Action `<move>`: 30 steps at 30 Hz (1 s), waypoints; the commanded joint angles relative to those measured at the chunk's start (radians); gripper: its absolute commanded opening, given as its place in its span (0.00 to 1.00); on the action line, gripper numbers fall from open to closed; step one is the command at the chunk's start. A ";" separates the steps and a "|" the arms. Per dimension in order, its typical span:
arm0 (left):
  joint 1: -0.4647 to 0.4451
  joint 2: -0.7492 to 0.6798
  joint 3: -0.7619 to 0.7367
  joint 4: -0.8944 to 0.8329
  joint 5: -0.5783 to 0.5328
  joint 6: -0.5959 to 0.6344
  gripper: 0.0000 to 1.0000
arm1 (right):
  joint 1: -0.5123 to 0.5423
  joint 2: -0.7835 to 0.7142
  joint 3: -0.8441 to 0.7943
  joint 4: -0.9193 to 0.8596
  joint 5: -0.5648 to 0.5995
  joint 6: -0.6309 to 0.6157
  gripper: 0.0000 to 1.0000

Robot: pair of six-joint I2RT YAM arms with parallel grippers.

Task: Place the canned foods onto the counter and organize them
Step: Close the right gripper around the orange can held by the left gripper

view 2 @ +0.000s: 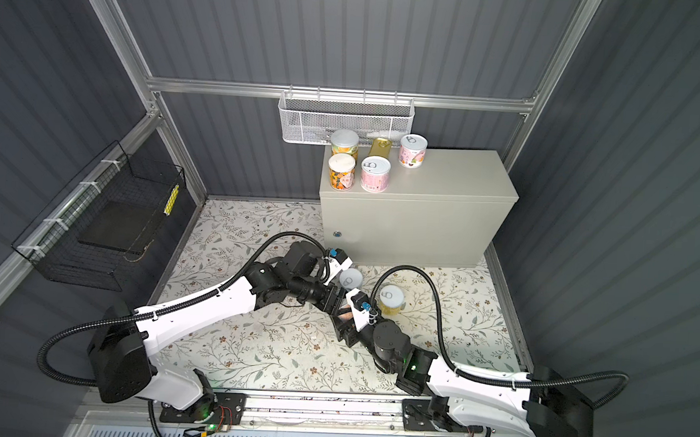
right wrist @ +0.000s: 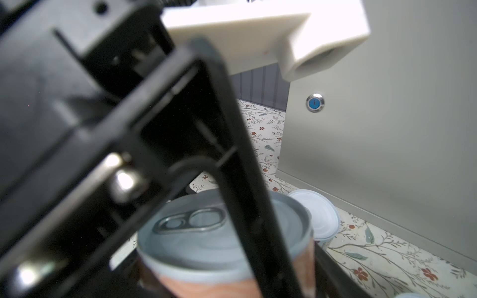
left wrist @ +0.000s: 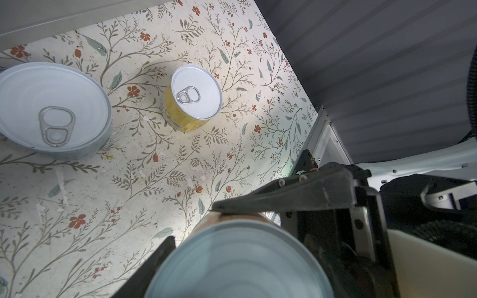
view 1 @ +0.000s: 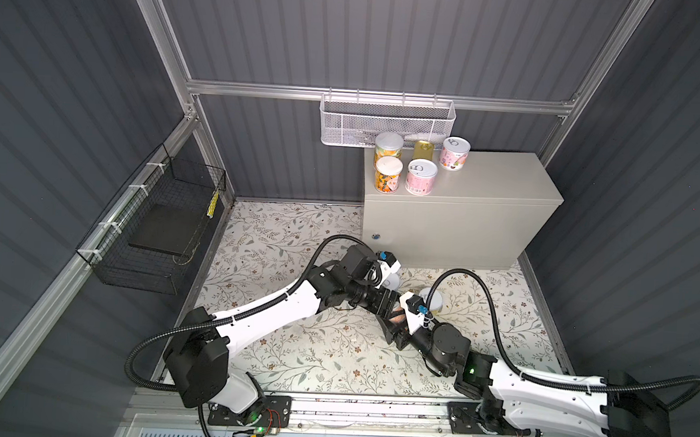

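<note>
Five of the canned foods stand at the left end of the counter (view 1: 488, 182): two orange cans (view 1: 388, 174), two pink cans (view 1: 421, 176) and a gold tin (view 1: 425, 149). A yellow can (view 2: 391, 299) and a blue-grey can (view 2: 351, 278) stand upright on the floral floor in front of the counter. Well above the floor, my left gripper (view 1: 392, 309) is shut on an orange-labelled can (right wrist: 222, 237). My right gripper (view 1: 400, 320) meets it from the opposite side. Its fingers (left wrist: 284, 198) lie against the same can (left wrist: 240, 260).
A white mesh basket (view 1: 387, 122) hangs on the back rail above the counter's left end. A black wire basket (view 1: 160, 224) is fixed to the left wall. The right arm's black cable (view 2: 431, 291) arcs over the yellow can. Dark panel walls close in three sides.
</note>
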 commanded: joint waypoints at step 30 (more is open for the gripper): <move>0.004 -0.053 -0.030 -0.031 -0.089 0.034 1.00 | -0.005 -0.044 0.010 0.038 0.045 0.042 0.62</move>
